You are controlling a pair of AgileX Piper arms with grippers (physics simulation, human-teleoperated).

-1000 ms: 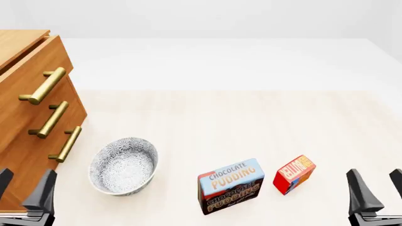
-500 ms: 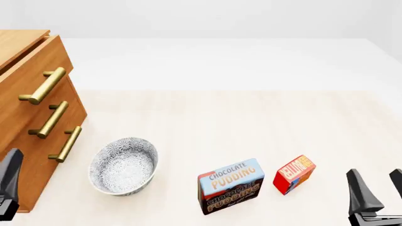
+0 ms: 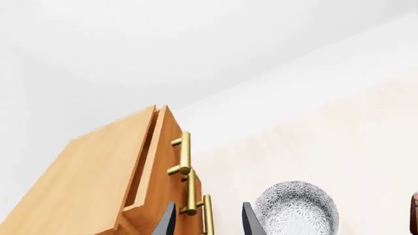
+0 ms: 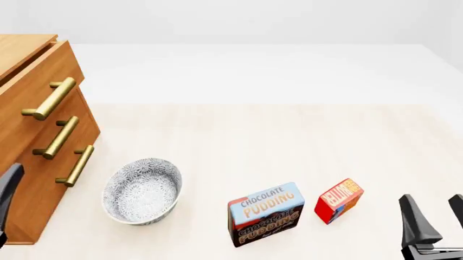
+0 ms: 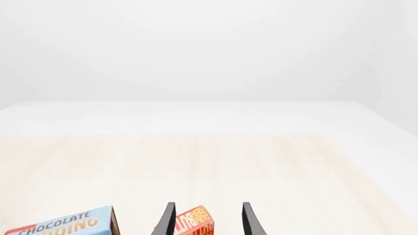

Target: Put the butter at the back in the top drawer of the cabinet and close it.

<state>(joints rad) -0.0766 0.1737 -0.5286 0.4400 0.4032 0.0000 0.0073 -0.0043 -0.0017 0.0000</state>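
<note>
Left wrist view: the left gripper point(image 3: 207, 220) shows two dark fingers set apart, nothing between them, aimed at the brass bar handles of the light brown wooden cabinet point(image 3: 98, 171); a narrow gap runs behind the front of the top drawer point(image 3: 149, 161), so it looks slightly ajar. Judged step: open that drawer first, so line the fingers square across the uppermost handle point(image 3: 184, 152), not the lower ones, close fully, then pull straight out. A grey patterned ceramic bowl point(image 3: 297, 210) sits just beside the cabinet. Front view: left finger only at the near-left edge of the bench point(image 4: 253, 141), low beside the cabinet front; the small red and orange butter box point(image 4: 338, 200) stands near the bench's near-right edge, just beside the blue-and-brown chocolate pudding box point(image 4: 265, 214). Right wrist view: right gripper point(image 5: 207, 220) spread apart, empty, low, pointing at the butter
</note>
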